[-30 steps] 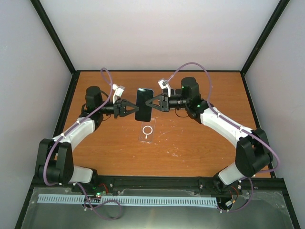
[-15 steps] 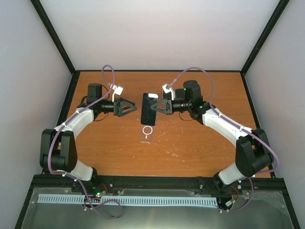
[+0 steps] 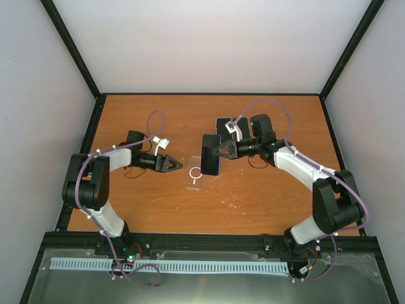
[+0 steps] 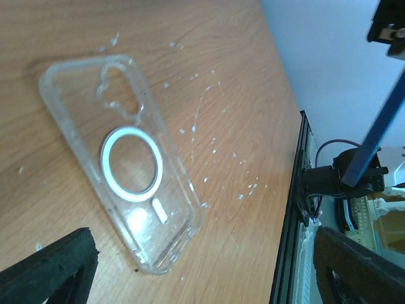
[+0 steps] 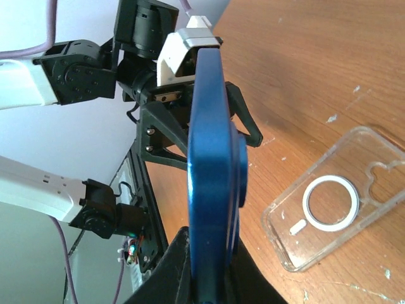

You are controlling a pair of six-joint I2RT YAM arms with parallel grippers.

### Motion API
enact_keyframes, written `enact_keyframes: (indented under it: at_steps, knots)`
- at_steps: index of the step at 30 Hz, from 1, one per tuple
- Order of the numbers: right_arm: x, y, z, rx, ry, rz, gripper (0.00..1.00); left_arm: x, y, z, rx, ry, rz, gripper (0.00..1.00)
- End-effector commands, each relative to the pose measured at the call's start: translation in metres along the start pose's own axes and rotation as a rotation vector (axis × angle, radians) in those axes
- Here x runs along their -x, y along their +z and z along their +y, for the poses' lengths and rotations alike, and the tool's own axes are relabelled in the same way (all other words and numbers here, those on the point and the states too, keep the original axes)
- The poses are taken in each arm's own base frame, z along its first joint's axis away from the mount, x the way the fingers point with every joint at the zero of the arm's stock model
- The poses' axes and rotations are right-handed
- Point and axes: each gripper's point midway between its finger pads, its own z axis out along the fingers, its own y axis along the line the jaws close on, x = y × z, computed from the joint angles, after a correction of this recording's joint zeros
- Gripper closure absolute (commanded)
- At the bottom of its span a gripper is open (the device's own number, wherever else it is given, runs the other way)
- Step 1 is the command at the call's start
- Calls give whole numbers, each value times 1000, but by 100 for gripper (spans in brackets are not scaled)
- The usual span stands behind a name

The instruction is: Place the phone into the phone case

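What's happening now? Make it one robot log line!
clear plastic phone case with white ring: flat on wooden table, empty | right gripper: shut on slim blue phone, held in air | left gripper: open, empty

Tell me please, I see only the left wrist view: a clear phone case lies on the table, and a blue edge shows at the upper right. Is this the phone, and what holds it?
Observer: Yes, it is the blue phone. The right gripper is shut on one long side of it.
Operator: Is it lying flat?
Observer: No. The right wrist view shows it edge-on, held in the air.
Operator: Where is it relative to the case?
Observer: In the top view it overlaps the right edge of the clear phone case. The left gripper faces it from the case's left side.
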Motion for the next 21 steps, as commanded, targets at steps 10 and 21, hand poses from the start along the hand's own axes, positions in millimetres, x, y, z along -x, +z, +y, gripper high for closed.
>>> enact_keyframes:
  at_steps: [10, 21]
  knots:
    - [-11, 1, -19, -8, 6, 43, 97, -36, 37, 22, -81, -82, 104, 12]
    - [-15, 6, -41, -45, 75, 82, 97, -37, 59, 13, -142, -65, 137, 15]
